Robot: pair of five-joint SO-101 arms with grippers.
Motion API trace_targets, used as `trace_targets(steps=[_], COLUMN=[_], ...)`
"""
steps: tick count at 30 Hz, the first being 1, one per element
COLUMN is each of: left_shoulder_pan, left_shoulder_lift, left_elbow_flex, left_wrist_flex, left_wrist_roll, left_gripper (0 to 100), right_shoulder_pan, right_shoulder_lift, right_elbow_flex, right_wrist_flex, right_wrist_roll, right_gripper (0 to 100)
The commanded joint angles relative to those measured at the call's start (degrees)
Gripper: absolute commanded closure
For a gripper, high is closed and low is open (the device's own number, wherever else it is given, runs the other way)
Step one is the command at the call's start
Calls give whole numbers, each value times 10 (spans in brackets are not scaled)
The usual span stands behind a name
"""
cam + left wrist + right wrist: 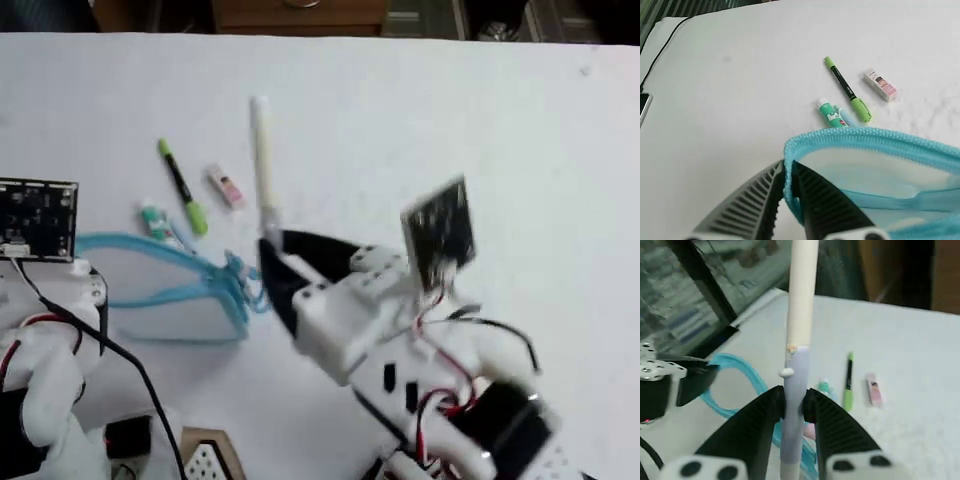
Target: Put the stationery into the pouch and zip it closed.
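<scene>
On-desk progress: early, by my read; pouch [880, 142] unzipped, no item seen inside, 4 pcs lie out on the desk [480, 110], 1 is gripped.
left to do: pen in, then the other 4, then zip shut.
R gripper [795, 402]: jaws pinched tight on pen [801, 315], on its lavender part; white end sticks out well past the tips.
R gripper place: nr desk middle, seems off the surface, just beside the pouch end that faces desk middle.
L gripper [788, 170]: clamped on pouch rim, holding the mouth open.
pouch place: nr desk's left edge, toward the front.
green marker [182, 188]: flat, behind pouch.
eraser [225, 187]: just beside green marker, on the desk-middle side.
small tube [155, 220]: btwn green marker's cap end & pouch rim, close to both.
</scene>
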Motion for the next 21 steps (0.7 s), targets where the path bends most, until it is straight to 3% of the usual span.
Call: trace_targets(steps=[1, 7, 13, 21], left_shoulder_pan=[31, 29, 29, 30], left_shoulder_lift=[9, 9, 9, 9], left_elbow_flex=[47, 47, 47, 47], left_wrist_flex=[13, 24, 25, 25], left_wrist_roll=[4, 4, 4, 4], left_gripper=[977, 977, 977, 977], right_shoulder_pan=[-29, -32, -35, -112], right_shoulder_lift=[-88, -19, 58, 95], right_elbow_flex=[195, 186, 88, 148], right_wrist_flex=[-297, -401, -405, -413], right_wrist_roll=[-1, -5, -5, -2], right_gripper=[981, 981, 981, 981])
